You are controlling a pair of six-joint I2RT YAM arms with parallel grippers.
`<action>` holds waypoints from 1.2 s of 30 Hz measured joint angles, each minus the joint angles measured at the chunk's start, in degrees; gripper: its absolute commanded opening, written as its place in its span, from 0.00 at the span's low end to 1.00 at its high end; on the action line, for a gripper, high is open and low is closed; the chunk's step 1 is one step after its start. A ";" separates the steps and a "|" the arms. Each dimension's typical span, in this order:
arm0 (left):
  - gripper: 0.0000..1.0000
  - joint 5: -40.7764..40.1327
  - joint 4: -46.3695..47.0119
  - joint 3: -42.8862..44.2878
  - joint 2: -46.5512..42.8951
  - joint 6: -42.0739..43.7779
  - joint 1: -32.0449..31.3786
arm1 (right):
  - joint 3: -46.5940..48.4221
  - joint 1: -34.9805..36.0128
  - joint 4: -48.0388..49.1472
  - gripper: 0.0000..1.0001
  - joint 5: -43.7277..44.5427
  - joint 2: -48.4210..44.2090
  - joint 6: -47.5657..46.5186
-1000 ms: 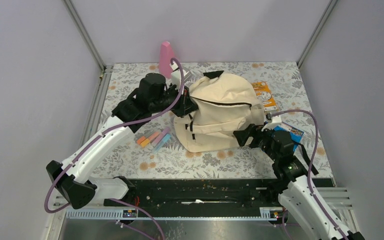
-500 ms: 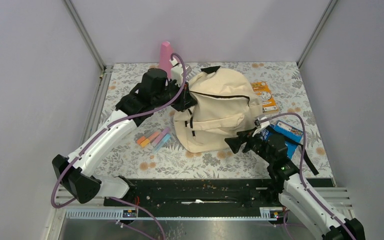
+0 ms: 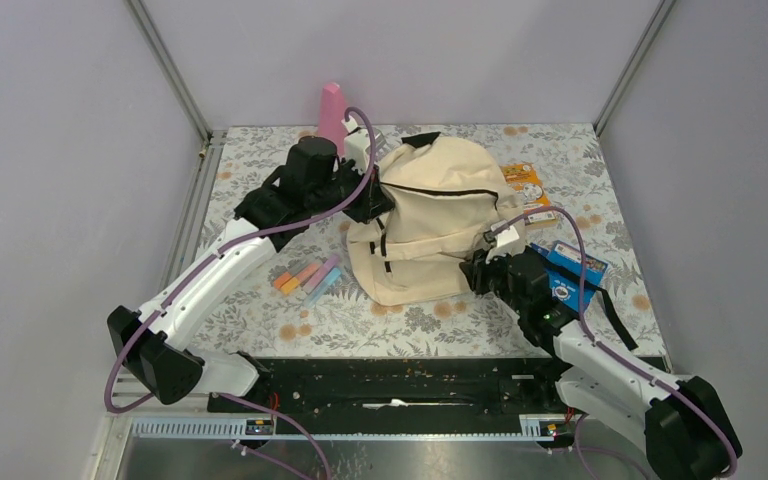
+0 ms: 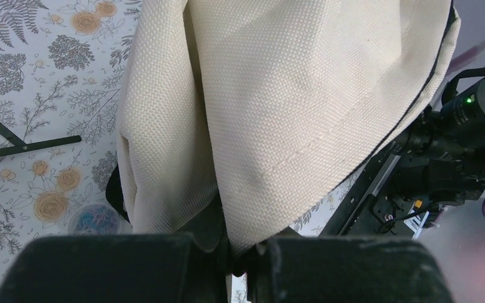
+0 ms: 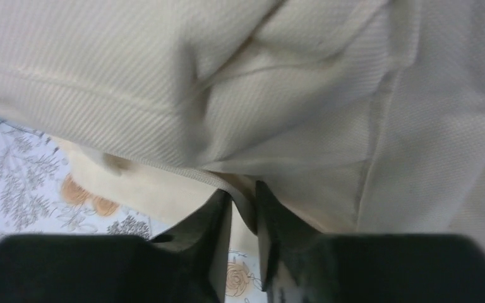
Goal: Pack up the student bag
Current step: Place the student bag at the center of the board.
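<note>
The student bag [image 3: 440, 215], a big cream fabric backpack with black zippers, stands propped up in the middle of the floral table. My left gripper [image 3: 376, 203] is at its upper left side, shut on a fold of the cream fabric [image 4: 290, 95]; the pinch shows in the left wrist view [image 4: 243, 252]. My right gripper [image 3: 476, 272] is pressed against the bag's lower right corner. In the right wrist view its fingers [image 5: 244, 205] stand narrow with a seam of the bag [image 5: 259, 82] between them.
A pink cone-shaped piece [image 3: 332, 110] stands behind the bag. An orange packet [image 3: 528, 188] and a blue box [image 3: 578, 262] lie to its right, with a black strap [image 3: 615, 320]. Coloured markers [image 3: 308, 277] lie at the left. A small round tub [image 4: 95, 218] sits by the bag.
My right gripper has moved left to the bag's lower right corner and narrowed its jaws onto the fabric. The left gripper keeps its hold; the bag shifted slightly.
</note>
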 measured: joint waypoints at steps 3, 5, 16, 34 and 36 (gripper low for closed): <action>0.00 -0.17 0.00 0.00 0.02 0.33 0.00 | 2.49 0.17 -1.95 0.00 3.39 2.73 0.13; 0.00 -0.35 0.02 0.00 0.02 0.66 -0.02 | 4.94 0.37 -4.92 0.00 4.57 3.78 0.52; 0.00 -3.69 -0.26 0.00 -0.22 1.49 -0.15 | 22.71 0.39 -32.00 0.00 19.19 -5.95 0.31; 0.00 -4.81 8.31 -23.91 -3.98 -11.41 -10.71 | 24.28 0.42 -49.16 0.19 26.69 -3.61 3.58; 0.00 -5.35 9.49 -26.73 -3.98 -12.85 -11.19 | 22.36 0.42 -48.85 0.48 26.75 -3.06 5.09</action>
